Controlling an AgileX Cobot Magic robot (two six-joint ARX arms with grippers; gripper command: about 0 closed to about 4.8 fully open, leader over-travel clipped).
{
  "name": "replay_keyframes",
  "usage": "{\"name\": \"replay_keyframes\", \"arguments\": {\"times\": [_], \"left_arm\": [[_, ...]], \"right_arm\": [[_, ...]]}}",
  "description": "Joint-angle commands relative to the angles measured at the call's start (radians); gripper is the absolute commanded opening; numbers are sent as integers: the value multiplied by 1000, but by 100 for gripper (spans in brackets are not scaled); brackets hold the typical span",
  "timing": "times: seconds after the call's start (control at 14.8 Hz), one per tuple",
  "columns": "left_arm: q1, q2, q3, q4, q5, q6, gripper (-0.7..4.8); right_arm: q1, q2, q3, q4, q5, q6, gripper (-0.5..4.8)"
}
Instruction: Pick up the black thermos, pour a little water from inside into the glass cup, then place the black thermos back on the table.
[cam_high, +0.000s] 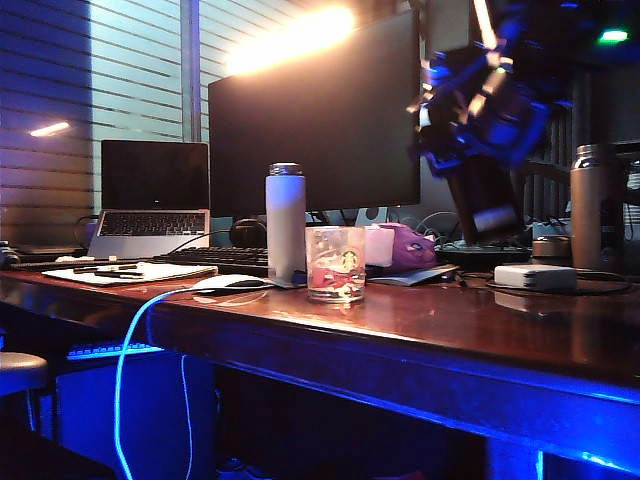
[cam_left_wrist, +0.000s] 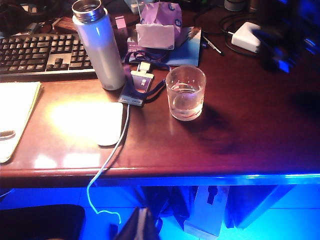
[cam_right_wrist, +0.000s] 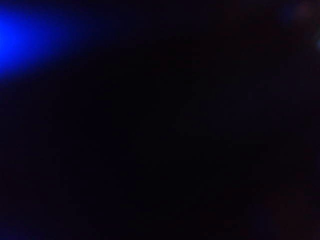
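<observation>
- The left end effector (cam_left_wrist: 141, 226) showed only as a dark sliver off the bench's (cam_high: 450, 320) front edge; whether spread or pressed together, I could not tell.
- The glass cup (cam_high: 336, 262) stood beyond it, water already inside, just beside the white bottle (cam_high: 285, 225).
- The right end effector (cam_high: 470, 110), blurred, seemed to pinch the black thermos (cam_high: 485, 205), which hung tilted below it.
- Probably set-down: level the thermos first, lower it slowly, and release only once the base sits flat.
- The glossy bench was cluttered; a charger (cam_high: 535, 276) and cables lay just right of the thermos, in a dim, blue-lit room.
</observation>
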Motion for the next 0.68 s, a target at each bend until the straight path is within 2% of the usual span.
{"name": "replay_keyframes", "arguments": {"times": [0.07,0.2,0.34,0.47,0.68], "left_arm": [[0,-4,5,11,5,-3,-5],[0,-4,5,12,5,-3,-5],[0,-4,5,11,5,-3,-5],[0,-4,5,12,5,-3,-5],[-1,-4,5,11,5,-3,-5]], "right_arm": [[-6,-26,-111,279,-57,96,8],[-8,-24,-169,343,-97,109,8],[-10,-18,-174,338,-97,110,8],[-30,23,-175,361,-103,161,9],[-32,90,-175,439,-100,164,8]]}}
